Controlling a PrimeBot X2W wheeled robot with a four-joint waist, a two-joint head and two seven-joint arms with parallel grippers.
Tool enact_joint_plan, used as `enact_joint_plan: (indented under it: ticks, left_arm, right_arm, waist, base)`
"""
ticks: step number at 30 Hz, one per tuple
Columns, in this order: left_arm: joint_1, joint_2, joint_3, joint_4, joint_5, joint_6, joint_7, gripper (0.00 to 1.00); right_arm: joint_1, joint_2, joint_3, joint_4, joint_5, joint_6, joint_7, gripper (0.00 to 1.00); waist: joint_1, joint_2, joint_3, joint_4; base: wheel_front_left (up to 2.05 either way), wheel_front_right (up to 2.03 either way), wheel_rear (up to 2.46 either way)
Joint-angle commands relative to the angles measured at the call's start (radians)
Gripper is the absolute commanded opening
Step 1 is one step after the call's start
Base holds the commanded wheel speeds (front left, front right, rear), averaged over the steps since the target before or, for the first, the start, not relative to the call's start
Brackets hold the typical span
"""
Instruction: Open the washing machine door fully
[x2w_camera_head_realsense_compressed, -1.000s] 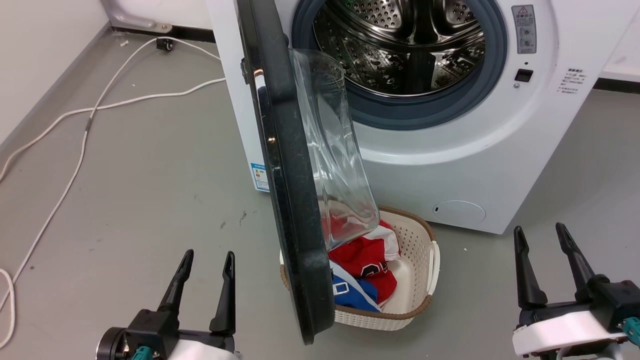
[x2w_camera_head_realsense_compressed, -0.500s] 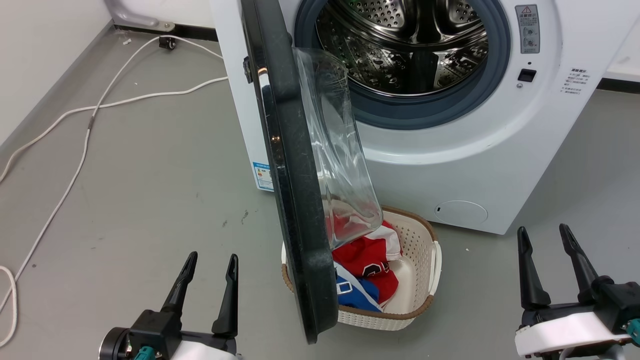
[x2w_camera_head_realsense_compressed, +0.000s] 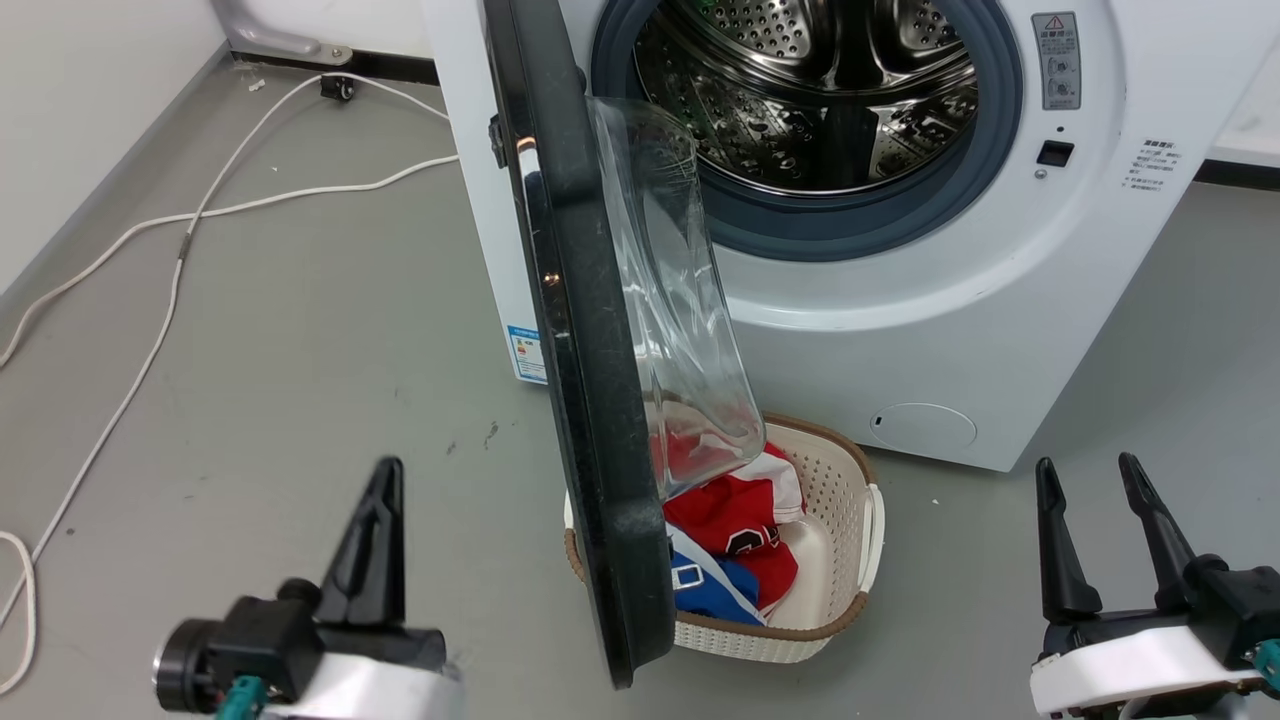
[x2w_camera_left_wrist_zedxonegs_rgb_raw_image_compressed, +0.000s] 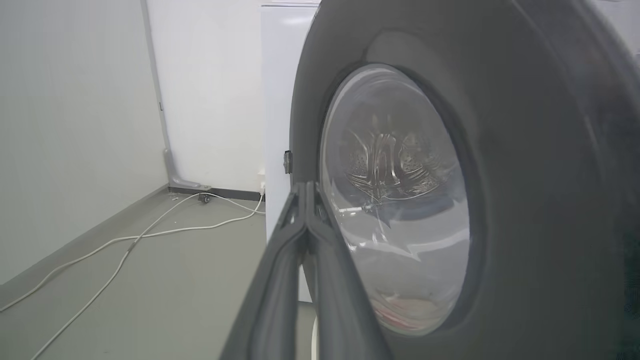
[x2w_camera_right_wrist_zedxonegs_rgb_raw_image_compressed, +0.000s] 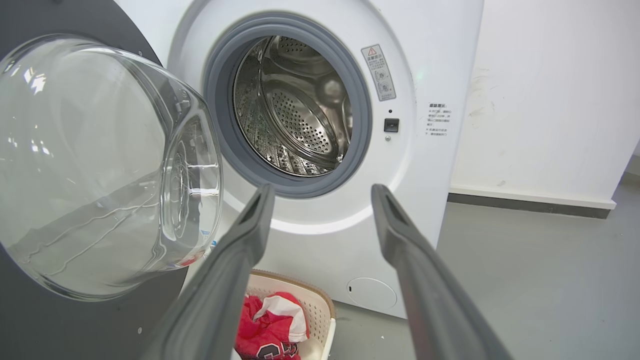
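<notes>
Left tool (x2w_camera_head_realsense_compressed: 390, 470) and right tool (x2w_camera_head_realsense_compressed: 1087, 463): black tapered fingers (x2w_camera_head_realsense_compressed: 1058, 560), white wrists (x2w_camera_head_realsense_compressed: 1130, 670), seemingly teal plugs (x2w_camera_head_realsense_compressed: 1267, 658).

The washing machine door (x2w_camera_head_realsense_compressed: 585, 400) juts forward from the left edge of the washing machine (x2w_camera_head_realsense_compressed: 900, 320) over a basket (x2w_camera_head_realsense_compressed: 852, 500) on the floor (x2w_camera_head_realsense_compressed: 300, 380), with the left gripper (x2w_camera_head_realsense_compressed: 388, 470) to the door's left and the right gripper (x2w_camera_head_realsense_compressed: 1087, 465) right of the basket.

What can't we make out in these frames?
Head view: washing machine top, cut off by the upper edge.
Head view: laundry basket left side, hidden behind the washing machine door.
Head view: warning sticker text, too small.
Left wrist view: door's right rim, blurred and cut off by the edge.
</notes>
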Motion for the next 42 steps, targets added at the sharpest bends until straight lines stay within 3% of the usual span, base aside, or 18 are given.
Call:
enact_joint_plan:
  ticks: [1, 11, 18, 32, 42]
  left_arm:
    - [-0.021, -0.001, 0.007, -0.02, -0.002, 0.003, -0.003, 0.0]
    - [-0.156, -0.001, 0.015, -0.218, 0.018, 0.028, -0.003, 0.0]
    - [-0.234, -0.001, -0.062, -0.286, 0.038, 0.019, -0.003, 0.0]
    - [-0.138, 0.003, -0.327, -0.167, 0.065, -0.013, -0.003, 0.0]
    - [-0.1, 0.013, -0.402, 0.017, 0.057, -0.022, 0.004, 0.0]
  right_arm:
    - [0.005, 0.004, -0.001, 0.002, 0.005, -0.001, -0.002, 1.0]
    - [0.004, 0.004, 0.006, 0.018, 0.01, -0.001, -0.002, 1.0]
    - [0.001, 0.004, 0.01, 0.025, 0.018, -0.001, -0.002, 1.0]
    - [0.021, 0.003, 0.012, 0.039, 0.042, -0.001, -0.002, 1.0]
    - [0.021, 0.003, 0.014, 0.042, 0.05, -0.001, -0.002, 1.0]
  waist:
    - [0.0, 0.0, -0.001, 0.001]
    - [0.0, 0.0, -0.018, 0.008]
    - [0.0, 0.0, -0.029, 0.002]
    - [0.0, 0.0, -0.052, -0.018]
    - [0.0, 0.0, -0.049, -0.015]
  base:
    - [0.0, 0.0, 0.0]
    - [0.0, 0.0, 0.0]
    - [0.0, 0.0, 0.0]
    - [0.0, 0.0, 0.0]
    - [0.0, 0.0, 0.0]
